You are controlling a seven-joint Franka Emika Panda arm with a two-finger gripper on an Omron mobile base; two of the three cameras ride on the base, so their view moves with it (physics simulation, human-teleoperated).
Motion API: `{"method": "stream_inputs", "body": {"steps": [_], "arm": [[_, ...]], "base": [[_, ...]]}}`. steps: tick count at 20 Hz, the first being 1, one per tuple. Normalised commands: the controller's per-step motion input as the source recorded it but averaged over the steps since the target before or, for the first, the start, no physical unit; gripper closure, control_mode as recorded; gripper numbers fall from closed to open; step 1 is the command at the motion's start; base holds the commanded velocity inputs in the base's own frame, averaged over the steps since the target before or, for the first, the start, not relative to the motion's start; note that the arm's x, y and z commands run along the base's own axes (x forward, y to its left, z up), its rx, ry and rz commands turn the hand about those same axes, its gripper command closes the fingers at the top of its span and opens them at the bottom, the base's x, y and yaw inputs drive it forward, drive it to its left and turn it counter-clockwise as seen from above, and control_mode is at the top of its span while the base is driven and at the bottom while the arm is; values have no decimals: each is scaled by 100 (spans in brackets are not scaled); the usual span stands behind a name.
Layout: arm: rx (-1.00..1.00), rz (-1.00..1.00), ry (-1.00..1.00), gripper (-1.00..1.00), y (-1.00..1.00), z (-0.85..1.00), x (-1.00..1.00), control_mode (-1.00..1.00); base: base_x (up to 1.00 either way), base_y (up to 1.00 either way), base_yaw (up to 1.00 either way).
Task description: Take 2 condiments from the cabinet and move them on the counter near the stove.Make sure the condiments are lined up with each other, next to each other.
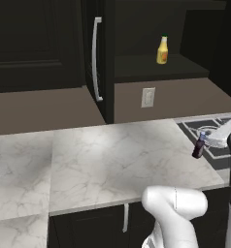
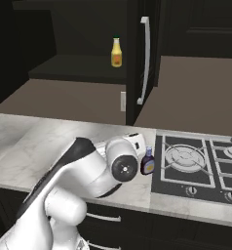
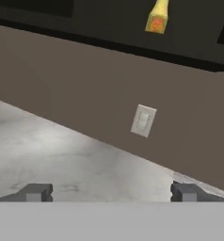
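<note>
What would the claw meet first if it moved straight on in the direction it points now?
Probably the brown wall behind the counter, close to the white outlet. The open claw points over bare marble toward that wall; the yellow bottle stands higher, on the cabinet shelf. Depth is hard to judge.

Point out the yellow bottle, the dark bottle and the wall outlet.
yellow bottle [image 1: 162,52]: left base view, on its body, standing on the cabinet shelf.
dark bottle [image 2: 148,165]: right base view, on its body, on the counter beside the stove.
wall outlet [image 3: 143,120]: hand view, middle of the plate.
</note>
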Motion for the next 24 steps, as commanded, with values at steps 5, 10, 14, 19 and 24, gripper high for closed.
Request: {"method": "stream_inputs", "body": {"steps": [5,10,14,19,24], "arm": [[-1,-10,36,-100,42,50,10,-100],[0,-12,25,-100,36,8,33,-100],[0,-10,16,-100,27,0,33,-100],[0,-5,7,-100,22,3,6,-100],[0,-7,2,-100,15,1,0,-100]], "base": [[0,0,0],[0,0,0],[0,0,0],[0,0,0],[0,0,0]]}}
